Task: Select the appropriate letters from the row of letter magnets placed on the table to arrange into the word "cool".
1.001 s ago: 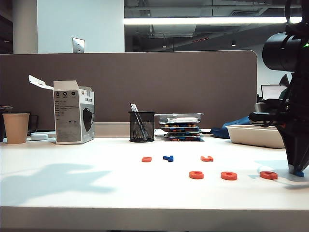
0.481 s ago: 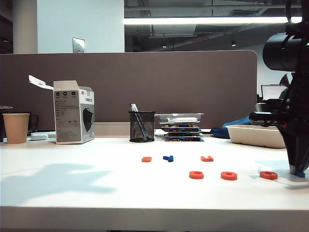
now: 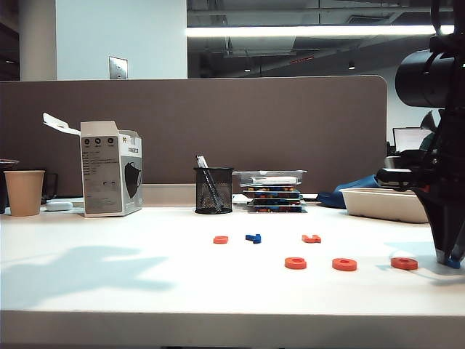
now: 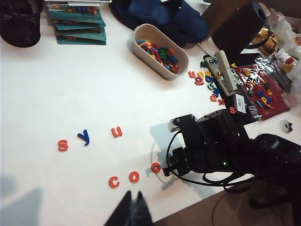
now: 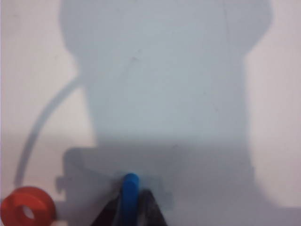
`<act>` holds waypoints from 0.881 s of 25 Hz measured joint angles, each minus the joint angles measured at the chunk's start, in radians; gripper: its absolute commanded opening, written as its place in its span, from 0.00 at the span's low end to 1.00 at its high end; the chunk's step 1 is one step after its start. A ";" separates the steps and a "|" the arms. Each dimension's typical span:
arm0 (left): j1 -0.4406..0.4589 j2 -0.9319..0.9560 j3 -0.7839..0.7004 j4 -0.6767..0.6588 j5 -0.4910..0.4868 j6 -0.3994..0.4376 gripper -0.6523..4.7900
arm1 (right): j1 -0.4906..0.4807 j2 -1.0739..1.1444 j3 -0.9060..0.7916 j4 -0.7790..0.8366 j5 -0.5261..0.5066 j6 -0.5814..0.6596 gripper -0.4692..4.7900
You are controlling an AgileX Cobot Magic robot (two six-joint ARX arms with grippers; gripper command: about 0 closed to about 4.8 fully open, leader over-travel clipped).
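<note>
High over the white tabletop (image 3: 109, 291), near the front edge: left end effector (image 4: 134, 209), tips together, empty. Farther back, orange S (image 3: 220, 239), dark-blue Y (image 3: 253, 238), orange U (image 3: 311, 238). In front, well apart, orange C (image 3: 295, 262), O (image 3: 344, 264), second O (image 3: 403, 263). Just beyond, down at the tabletop: right end effector (image 3: 450, 256), fingers flanking the light-blue bar (image 5: 130, 195); gripping or loose, cannot tell.

White table (image 3: 145, 283); orange C (image 4: 114, 181) and two orange O's (image 4: 134, 176); blue bar (image 5: 130, 197); black right gripper (image 5: 129, 212).
</note>
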 measured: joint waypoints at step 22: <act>0.000 0.000 0.000 0.001 0.000 0.000 0.11 | -0.005 -0.144 0.246 -0.199 0.016 -0.035 0.27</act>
